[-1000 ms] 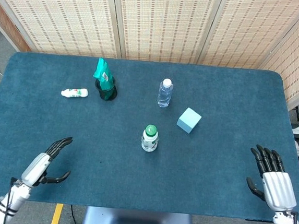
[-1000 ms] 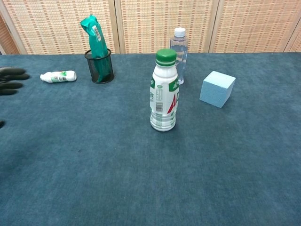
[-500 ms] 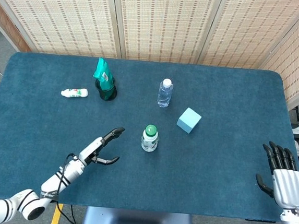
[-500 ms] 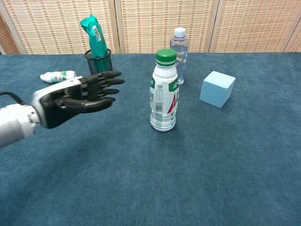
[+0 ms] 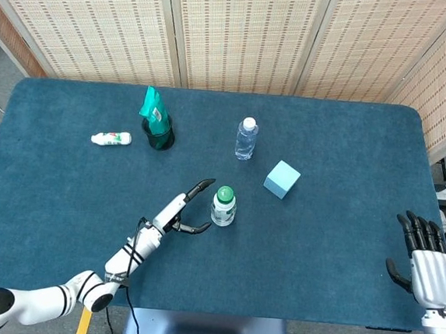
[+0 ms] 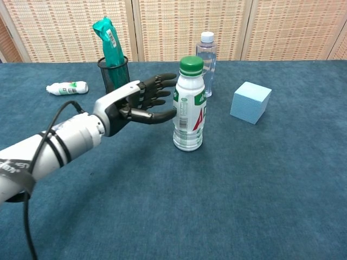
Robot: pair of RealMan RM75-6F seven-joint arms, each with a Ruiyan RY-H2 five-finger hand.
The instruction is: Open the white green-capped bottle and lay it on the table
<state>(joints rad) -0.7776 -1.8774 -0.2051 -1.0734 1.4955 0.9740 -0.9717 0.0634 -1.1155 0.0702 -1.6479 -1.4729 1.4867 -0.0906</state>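
Toward the far left of the surface [image 5: 48, 199] lies a small white bottle [image 5: 111, 138] on its side. Just beside it stands a black mesh cup [image 6: 115, 77] holding a green packet [image 6: 108, 35].

The left robot hand [image 6: 142, 101] sits immediately left of the white green-capped bottle [image 6: 188, 104]. The fingers are spread and hold nothing; the fingertips [image 6: 166, 96] are at the bottle's upper body, and contact cannot be confirmed. The bottle stands upright near the middle of the surface, cap on.

Step in hand, by judgement: secure the bottle body. Close the fingers around the label zone below the cap, thumb opposite the fingers. Keep the push level so the bottle does not tip toward the right edge. Leave the green cap exposed for the other hand.

A clear water bottle [image 5: 246, 138] stands behind, toward the far edge. A light blue cube [image 5: 282, 178] lies to its right.

The right robot hand [image 5: 425, 263] is at the near right corner, fingers extended, holding nothing.
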